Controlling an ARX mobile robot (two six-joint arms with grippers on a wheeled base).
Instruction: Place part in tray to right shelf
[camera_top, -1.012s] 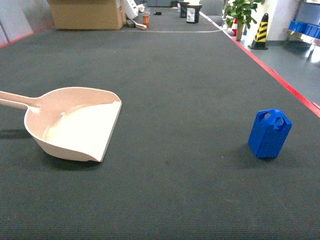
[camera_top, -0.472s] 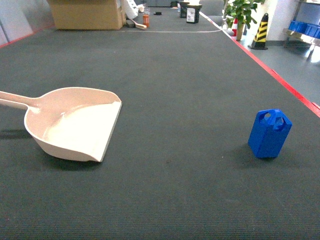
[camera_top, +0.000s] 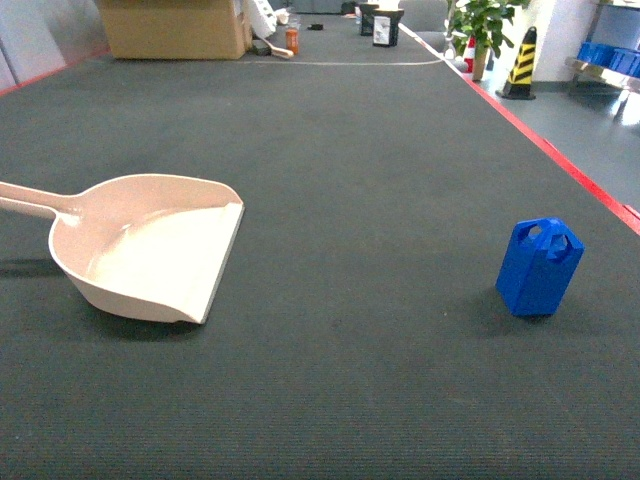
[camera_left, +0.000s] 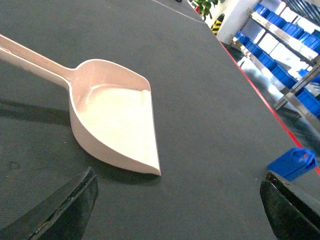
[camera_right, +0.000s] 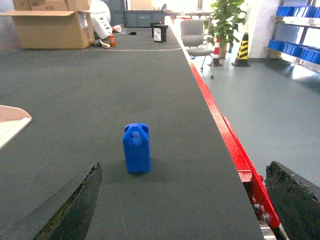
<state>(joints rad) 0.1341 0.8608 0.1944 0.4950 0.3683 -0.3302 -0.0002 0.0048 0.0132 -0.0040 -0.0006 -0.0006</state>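
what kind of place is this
Probably a warehouse or factory floor: steel shelving holding blue plastic bins, a yellow-and-black striped hazard cone, and a large open cardboard box beside the dark carpeted platform.

The tray (camera_top: 150, 250) is smooth cream plastic with a slight sheen. The part (camera_top: 539, 267) is bright blue, smooth plastic. The counter (camera_top: 350, 150) is dark, matt, finely ribbed cloth-like matting.
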